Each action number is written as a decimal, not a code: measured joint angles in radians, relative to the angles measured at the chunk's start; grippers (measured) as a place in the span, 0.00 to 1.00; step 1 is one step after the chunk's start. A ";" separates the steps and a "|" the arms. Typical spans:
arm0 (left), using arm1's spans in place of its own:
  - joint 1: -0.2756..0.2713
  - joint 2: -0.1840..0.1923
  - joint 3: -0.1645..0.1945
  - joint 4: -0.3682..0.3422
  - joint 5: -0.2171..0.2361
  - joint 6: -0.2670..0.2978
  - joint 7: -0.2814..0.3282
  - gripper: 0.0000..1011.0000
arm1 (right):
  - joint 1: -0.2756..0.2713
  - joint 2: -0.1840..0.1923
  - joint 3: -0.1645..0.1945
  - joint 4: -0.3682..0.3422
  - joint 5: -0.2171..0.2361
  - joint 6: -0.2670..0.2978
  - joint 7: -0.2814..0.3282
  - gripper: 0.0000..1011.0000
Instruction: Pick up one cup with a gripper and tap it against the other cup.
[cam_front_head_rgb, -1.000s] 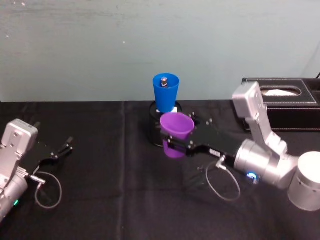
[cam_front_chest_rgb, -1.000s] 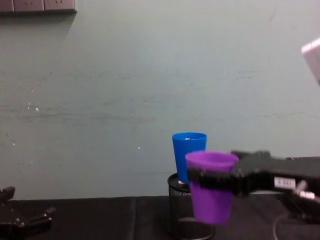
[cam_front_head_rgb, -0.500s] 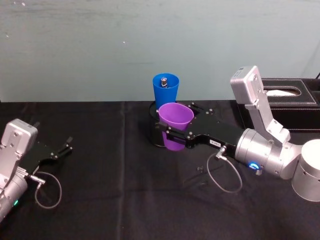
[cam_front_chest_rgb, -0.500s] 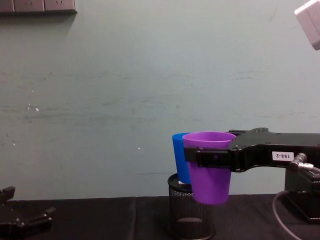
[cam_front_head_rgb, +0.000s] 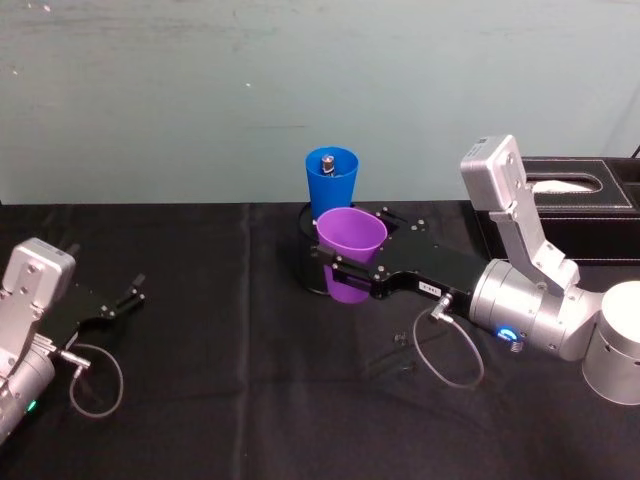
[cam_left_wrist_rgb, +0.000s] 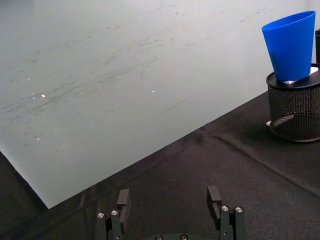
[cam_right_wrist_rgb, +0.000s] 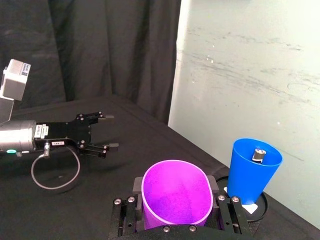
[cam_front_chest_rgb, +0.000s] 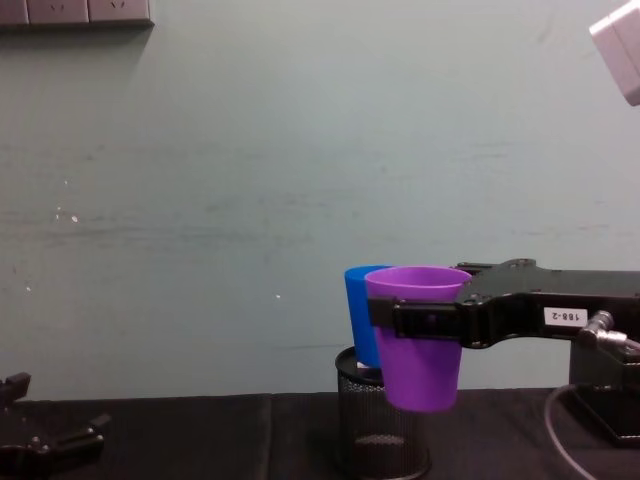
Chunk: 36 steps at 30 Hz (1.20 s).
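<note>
A big pale green wall (cam_front_head_rgb: 150, 100) stands behind a counter (cam_front_head_rgb: 220, 400) with a black cloth on it. The shiny silver right arm (cam_front_head_rgb: 540, 320) comes in from the right side and reaches to the middle of the counter. Behind it, at the back right, sits a black tissue box (cam_front_head_rgb: 585, 200). The silver left arm (cam_front_head_rgb: 25, 320) rests low at the left edge, well apart from the cups. The right end effector (cam_front_head_rgb: 338, 275) is flat and black, and its two fingers squeeze the purple cup (cam_front_head_rgb: 350, 250) from both sides, near the top of the cup. The left end effector (cam_front_head_rgb: 130, 297) has its fingers spread wide with nothing between them. A black mesh pen holder (cam_front_chest_rgb: 370, 440) stands on the counter in the middle, near the wall. The purple cup is up in the air, off the counter, with its mouth facing up, right in front of the pen holder. The blue cup (cam_front_head_rgb: 331, 185) stands upright on top of the pen holder, just behind the purple cup. The two cups are very close, and in the right wrist view a small gap shows between them. A little silver thing (cam_front_head_rgb: 326, 161) sits inside the blue cup, too small to tell what it is.
</note>
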 joint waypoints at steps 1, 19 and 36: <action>0.000 0.000 0.000 0.000 0.000 0.000 0.000 0.99 | 0.000 0.000 0.000 0.001 0.000 0.000 0.001 0.72; 0.000 0.000 0.000 0.000 0.000 0.000 0.000 0.99 | 0.000 -0.001 0.000 0.003 0.000 -0.003 0.003 0.72; 0.000 0.000 0.000 0.000 0.000 0.000 0.000 0.99 | 0.000 -0.001 0.000 0.003 0.000 -0.004 0.004 0.72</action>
